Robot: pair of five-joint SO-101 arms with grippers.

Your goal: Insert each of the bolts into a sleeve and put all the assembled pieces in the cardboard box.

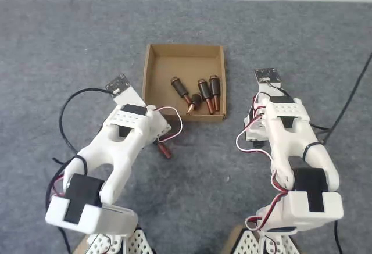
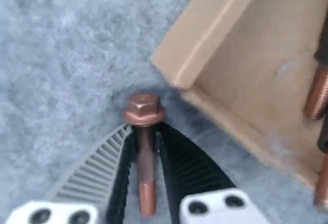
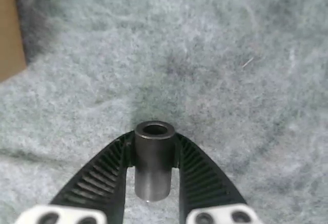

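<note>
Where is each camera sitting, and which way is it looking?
High view: above the table, looking down at the cardboard box; the left arm and right arm show.
Left wrist view: on the left arm's wrist, looking along the left claw at the bolt it grips.
Right wrist view: on the right arm's wrist, looking along the right claw at the sleeve it grips.
Shared: the high and left wrist views both show the box's corner.

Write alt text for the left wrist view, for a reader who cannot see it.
The left gripper is shut on a copper-coloured bolt, gripping its shank, the hex head sticking out beyond it. Beneath is a grey mat, and close by is a corner of the cardboard box with copper bolt ends inside.
</note>
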